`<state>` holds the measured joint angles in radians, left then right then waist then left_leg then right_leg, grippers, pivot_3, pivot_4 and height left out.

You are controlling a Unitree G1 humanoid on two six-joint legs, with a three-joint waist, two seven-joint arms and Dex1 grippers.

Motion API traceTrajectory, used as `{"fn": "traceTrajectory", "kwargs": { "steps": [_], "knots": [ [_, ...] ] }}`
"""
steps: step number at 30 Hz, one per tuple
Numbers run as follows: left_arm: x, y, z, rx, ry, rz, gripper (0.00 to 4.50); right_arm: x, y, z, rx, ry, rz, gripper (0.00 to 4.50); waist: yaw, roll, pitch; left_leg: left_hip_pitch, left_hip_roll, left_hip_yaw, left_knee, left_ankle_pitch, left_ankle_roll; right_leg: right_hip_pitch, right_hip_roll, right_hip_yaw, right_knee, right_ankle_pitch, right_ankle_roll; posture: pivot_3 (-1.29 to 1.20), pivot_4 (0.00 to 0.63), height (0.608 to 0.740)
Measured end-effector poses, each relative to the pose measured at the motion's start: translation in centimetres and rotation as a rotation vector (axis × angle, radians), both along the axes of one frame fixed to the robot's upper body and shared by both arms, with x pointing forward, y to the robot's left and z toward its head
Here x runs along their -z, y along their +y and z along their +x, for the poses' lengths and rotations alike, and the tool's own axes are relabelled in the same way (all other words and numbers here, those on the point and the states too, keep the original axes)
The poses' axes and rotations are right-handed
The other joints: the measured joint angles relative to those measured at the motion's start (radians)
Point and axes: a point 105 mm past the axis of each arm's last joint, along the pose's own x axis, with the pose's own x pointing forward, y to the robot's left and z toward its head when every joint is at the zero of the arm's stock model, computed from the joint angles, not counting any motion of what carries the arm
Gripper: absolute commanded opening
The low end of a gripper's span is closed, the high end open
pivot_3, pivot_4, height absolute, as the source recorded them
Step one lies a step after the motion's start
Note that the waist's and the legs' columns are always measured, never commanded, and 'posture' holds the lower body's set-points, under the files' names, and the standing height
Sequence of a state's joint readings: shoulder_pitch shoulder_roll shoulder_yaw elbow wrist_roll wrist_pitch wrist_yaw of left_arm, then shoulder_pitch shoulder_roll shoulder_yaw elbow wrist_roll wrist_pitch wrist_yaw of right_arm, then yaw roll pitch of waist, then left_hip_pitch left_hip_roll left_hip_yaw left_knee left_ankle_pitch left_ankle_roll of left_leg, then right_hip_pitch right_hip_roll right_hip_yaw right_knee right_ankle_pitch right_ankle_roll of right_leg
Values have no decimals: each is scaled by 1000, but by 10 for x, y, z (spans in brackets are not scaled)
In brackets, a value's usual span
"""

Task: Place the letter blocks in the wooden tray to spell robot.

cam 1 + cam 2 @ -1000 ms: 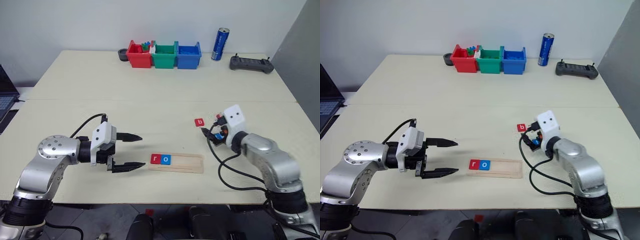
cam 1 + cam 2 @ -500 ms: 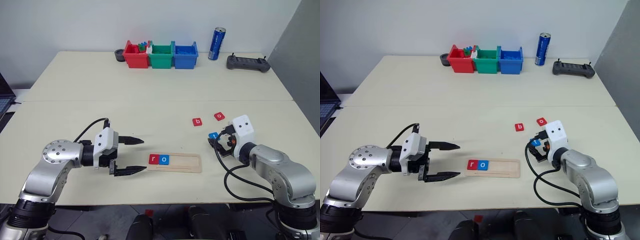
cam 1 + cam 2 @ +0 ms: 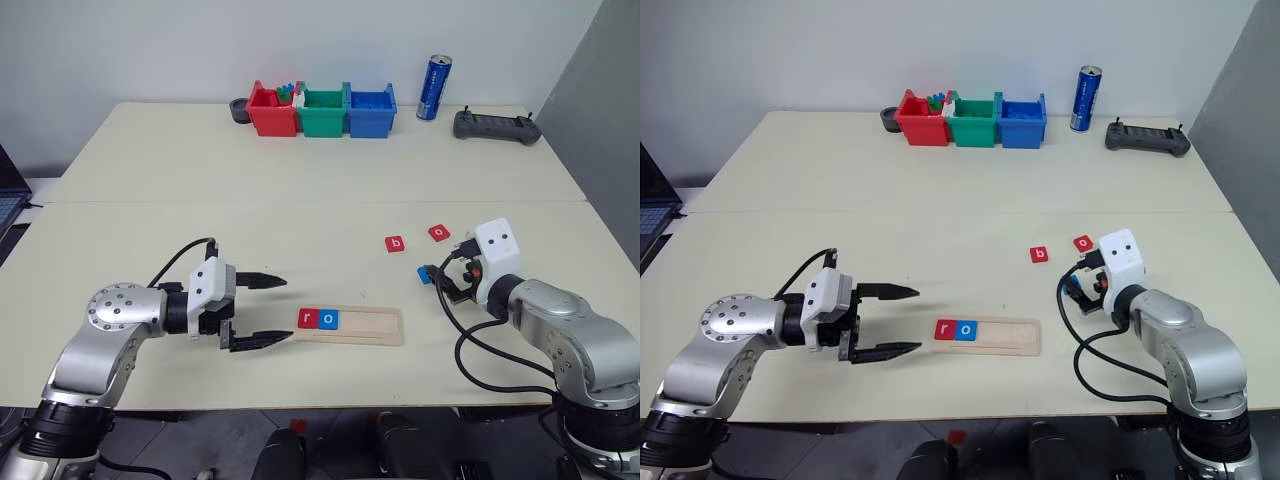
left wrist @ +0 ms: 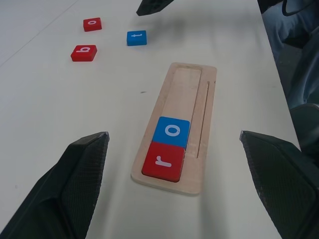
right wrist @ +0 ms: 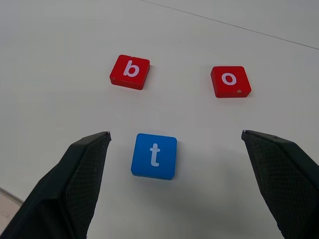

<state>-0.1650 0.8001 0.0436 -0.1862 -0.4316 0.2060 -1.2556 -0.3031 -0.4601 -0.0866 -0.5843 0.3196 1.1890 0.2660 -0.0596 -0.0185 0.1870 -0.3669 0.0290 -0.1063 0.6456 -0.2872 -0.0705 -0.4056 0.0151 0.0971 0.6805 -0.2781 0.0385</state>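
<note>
right gripper (image 5: pixel 174 186), jaws spread and empty, has backed off to the right, so the red o (image 5: pixel 230 81) beside the b (image 5: pixel 130 71) and t (image 5: pixel 154 156) is uncovered. wooden tray (image 3: pixel 375 327) holds r, o; b goes next. left gripper (image 3: pixel 262 310) idles spread.

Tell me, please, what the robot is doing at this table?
It is spelling "robot" with letter blocks in a wooden tray. The red r and blue o are already in. The b, red o and t lie loose on the table. The open right end effector hovers around the t; the left end effector waits open beside the tray.
</note>
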Motion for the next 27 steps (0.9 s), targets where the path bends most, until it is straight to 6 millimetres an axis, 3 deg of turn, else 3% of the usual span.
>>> {"fn": "traceTrajectory", "kwargs": {
  "steps": [9, 14, 19, 27],
  "knots": [
    [5, 5, 0, -11, -6, -1, 4460, -2, 25, 5, -86, -23, 46, 4500, -1, 0, 0, 0, 0, 0, 0, 0, 0, 0, 0, 0, 0, 0, 0, 0, 150, 740],
    [6, 6, 2, -20, -19, 4, 4460, -1, 53, 29, -155, -32, 47, 4500, -5, 0, 0, 0, 0, 0, 0, 0, 0, 0, 0, 0, 0, 0, 0, 0, 150, 740],
    [6, 7, 4, -27, -20, 6, 4460, 17, 79, 52, -163, -4, 26, 4500, -8, 0, 0, 0, 0, 0, 0, 0, 0, -1, 0, 0, 0, 0, 0, 0, 150, 740],
    [3, 6, 6, -35, -32, 6, 4460, 34, 71, 79, -24, -41, -28, 4500, -10, 0, 0, -1, 0, -1, -1, 0, 0, -1, -1, -1, 0, 0, -1, 0, 150, 740]
  ]
}}
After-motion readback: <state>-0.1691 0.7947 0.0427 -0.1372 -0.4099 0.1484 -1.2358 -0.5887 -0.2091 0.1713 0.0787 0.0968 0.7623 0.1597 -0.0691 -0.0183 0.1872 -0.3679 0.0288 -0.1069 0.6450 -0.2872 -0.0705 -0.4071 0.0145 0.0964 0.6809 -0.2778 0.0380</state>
